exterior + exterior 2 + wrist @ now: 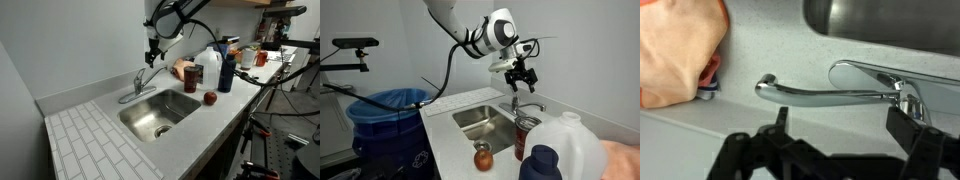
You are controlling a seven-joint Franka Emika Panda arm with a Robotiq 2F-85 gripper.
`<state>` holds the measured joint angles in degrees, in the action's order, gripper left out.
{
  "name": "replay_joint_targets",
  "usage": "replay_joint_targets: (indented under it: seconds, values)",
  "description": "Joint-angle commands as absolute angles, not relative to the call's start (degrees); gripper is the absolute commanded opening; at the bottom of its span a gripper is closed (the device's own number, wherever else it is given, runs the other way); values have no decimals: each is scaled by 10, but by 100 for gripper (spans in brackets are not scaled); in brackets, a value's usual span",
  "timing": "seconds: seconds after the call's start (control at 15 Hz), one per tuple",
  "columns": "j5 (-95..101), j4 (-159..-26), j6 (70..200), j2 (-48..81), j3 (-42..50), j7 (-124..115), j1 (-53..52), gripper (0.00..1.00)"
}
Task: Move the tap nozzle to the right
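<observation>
The tap nozzle (825, 95) is a slim chrome tube that runs sideways to a lever-handled base (872, 72). It stands at the sink's back rim in both exterior views (137, 86) (528, 105). My gripper (843, 125) is open, with its two black fingers spread along the spout's length, both on its wall side. It hovers just above the tap in both exterior views (152, 50) (520, 75) and touches nothing. The fingers are empty.
The steel sink basin (150, 115) (480, 120) is set in a white counter. An apple (210, 98) (483, 157), a white jug (210, 70) (570, 150), a blue bottle (227, 72), a red can (527, 135) and an orange cloth (675, 50) stand nearby. A blue bin (390, 110) stands beside the counter.
</observation>
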<state>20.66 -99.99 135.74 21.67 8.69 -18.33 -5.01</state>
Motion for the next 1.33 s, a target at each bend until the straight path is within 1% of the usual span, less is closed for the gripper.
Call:
replay_joint_targets:
  seconds: [0.0,0.27,0.6,1.0,1.27]
  values:
    - [223,-1037,1366,164,78,-172,-51,100]
    - [204,-1033,1411,168,60,-164,-44,100]
    - [212,-1015,1468,208,57,-166,-49,100]
    - [203,-1010,1489,238,61,-158,-50,100]
    - [186,-1014,1481,237,58,-148,-44,100]
